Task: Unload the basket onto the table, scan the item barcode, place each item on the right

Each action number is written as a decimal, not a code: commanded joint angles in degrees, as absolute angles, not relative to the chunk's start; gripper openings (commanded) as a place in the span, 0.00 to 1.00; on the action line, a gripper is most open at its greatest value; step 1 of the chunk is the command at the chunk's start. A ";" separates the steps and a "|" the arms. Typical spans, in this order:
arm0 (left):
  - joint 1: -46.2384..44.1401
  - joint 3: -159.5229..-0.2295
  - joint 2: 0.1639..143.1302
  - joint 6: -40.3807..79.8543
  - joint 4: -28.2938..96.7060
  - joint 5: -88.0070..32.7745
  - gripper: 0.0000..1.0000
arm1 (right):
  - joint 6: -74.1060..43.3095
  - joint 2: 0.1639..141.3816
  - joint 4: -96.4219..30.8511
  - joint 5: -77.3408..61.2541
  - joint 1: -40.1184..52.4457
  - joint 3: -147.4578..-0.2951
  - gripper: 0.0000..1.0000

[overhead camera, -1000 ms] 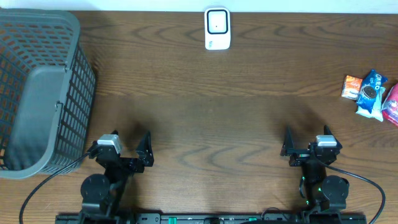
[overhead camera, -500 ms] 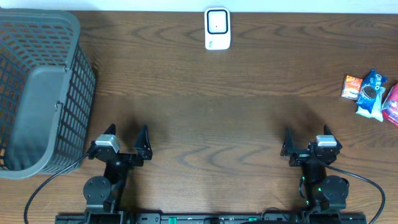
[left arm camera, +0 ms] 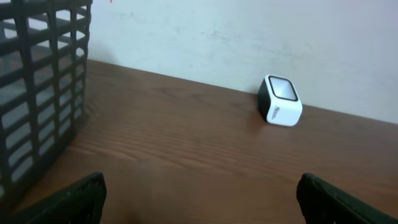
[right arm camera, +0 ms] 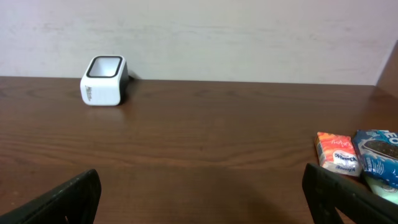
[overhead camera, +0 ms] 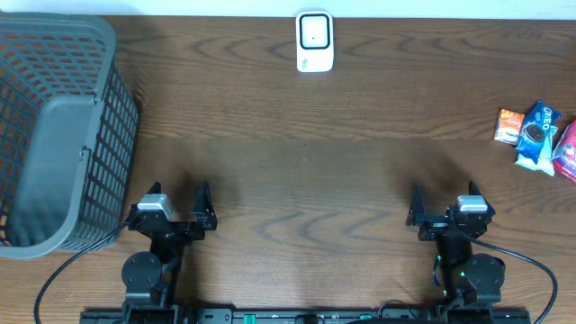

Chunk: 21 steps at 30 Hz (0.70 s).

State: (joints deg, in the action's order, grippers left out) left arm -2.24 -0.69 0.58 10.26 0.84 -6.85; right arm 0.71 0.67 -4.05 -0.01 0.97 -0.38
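Dark grey plastic mesh basket (overhead camera: 54,135) at far left, left gripper (overhead camera: 177,202) at near edge, jaws spread wide and empty, small white box-shaped barcode scanner (overhead camera: 315,41) at far centre, right gripper (overhead camera: 441,203) at near edge, also wide apart and empty, cluster of orange, blue and red snack packets (overhead camera: 537,135) at right edge.

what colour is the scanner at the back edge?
The scanner is white with a black side and black-rimmed window; clearest in the left wrist view.

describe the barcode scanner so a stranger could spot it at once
On the wooden table, follow the far edge to its middle. The scanner stands there alone: a small white box with a dark-rimmed window, unlike the colourful snack packets at the right.
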 commanded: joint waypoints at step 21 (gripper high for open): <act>-1.87 -0.23 0.05 -1.58 3.88 -5.28 0.98 | 1.37 0.30 -4.29 0.51 1.21 -0.32 0.99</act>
State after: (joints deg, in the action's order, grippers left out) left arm -2.24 -0.84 0.58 -1.74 1.23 -5.34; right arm 0.71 0.67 -4.05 -0.01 0.97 -0.38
